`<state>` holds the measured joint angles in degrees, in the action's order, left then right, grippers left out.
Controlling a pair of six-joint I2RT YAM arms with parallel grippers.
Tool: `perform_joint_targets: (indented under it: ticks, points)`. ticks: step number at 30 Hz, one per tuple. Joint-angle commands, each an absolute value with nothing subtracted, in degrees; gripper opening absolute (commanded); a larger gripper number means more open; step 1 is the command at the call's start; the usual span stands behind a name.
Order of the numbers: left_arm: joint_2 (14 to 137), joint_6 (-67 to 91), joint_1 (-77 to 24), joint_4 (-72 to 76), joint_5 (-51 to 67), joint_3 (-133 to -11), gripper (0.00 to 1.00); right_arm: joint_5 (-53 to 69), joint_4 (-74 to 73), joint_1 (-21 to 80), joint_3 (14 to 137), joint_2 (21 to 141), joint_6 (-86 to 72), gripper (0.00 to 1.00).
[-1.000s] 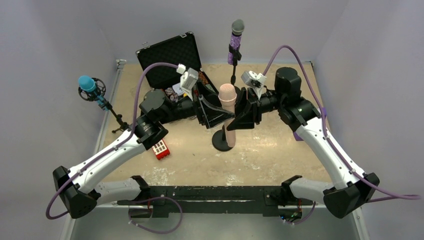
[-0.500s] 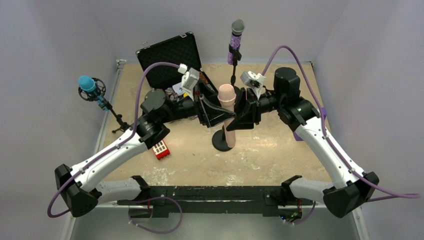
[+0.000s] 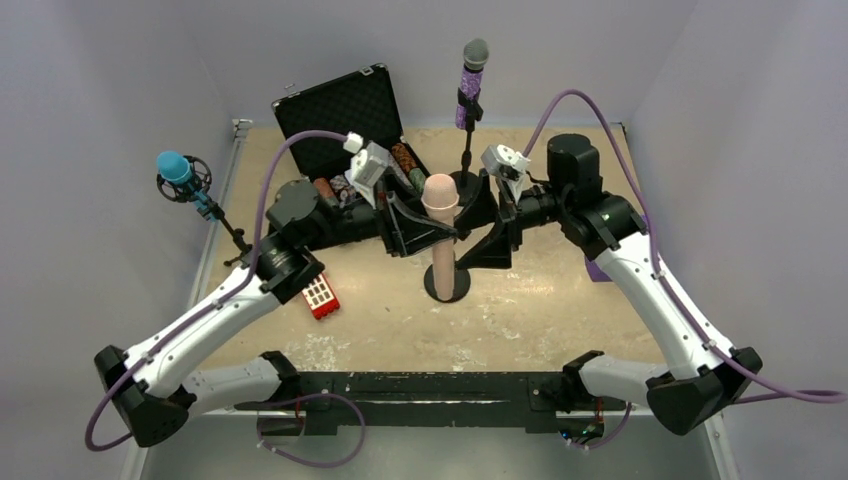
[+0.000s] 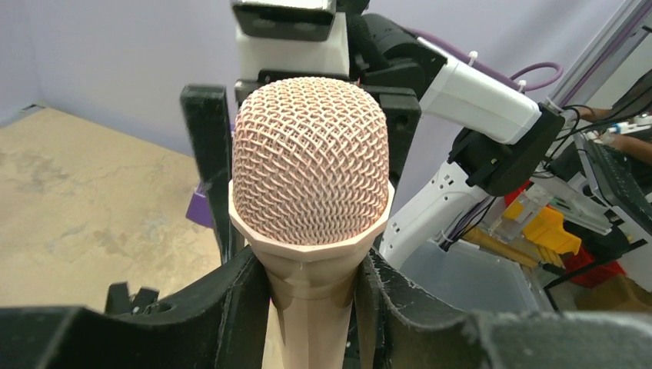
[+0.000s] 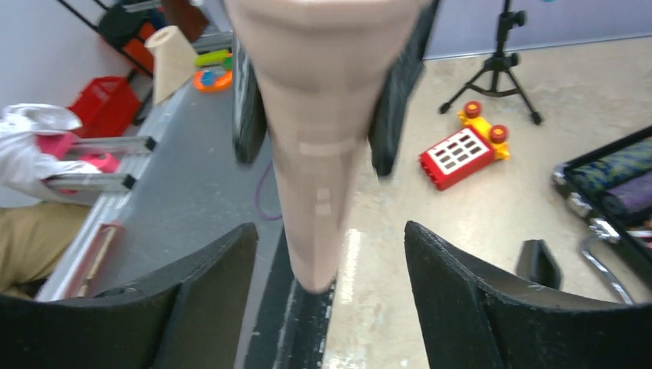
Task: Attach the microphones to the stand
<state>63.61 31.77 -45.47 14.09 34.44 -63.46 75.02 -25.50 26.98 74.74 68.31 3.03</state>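
The peach-pink microphone (image 3: 441, 235) stands upright, its lower end over a round black stand base (image 3: 447, 287). My left gripper (image 3: 418, 228) is shut on its neck just under the mesh head (image 4: 310, 161), one finger (image 4: 231, 307) pressed on each side. My right gripper (image 3: 482, 228) is open, its fingers (image 5: 461, 284) apart from the microphone's body (image 5: 317, 154) on both sides. The glittery purple microphone (image 3: 472, 78) sits clipped on a stand at the back. The blue microphone (image 3: 176, 168) sits in a mount on a tripod stand at the left.
An open black case (image 3: 335, 112) stands at the back left, holding several dark items. A small red block (image 3: 321, 297) lies on the tan table, and it also shows in the right wrist view (image 5: 460, 154). Grey walls enclose the table.
The left arm has carried the peach-pink microphone a little left, and it still stands upright over the round base. The right gripper has opened.
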Motion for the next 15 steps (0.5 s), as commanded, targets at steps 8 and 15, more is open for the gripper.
perform_joint_targets:
  ticks: [8,15]
  points:
    - [46.2,6.9,-42.6,-24.5,22.6,-66.1,0.00,63.8,-49.0,17.7,84.6,69.2,38.0,0.80]
    - [43.3,0.6,-42.6,-27.7,19.9,-62.1,0.00,61.8,-44.8,16.7,80.5,72.5,54.4,0.88]
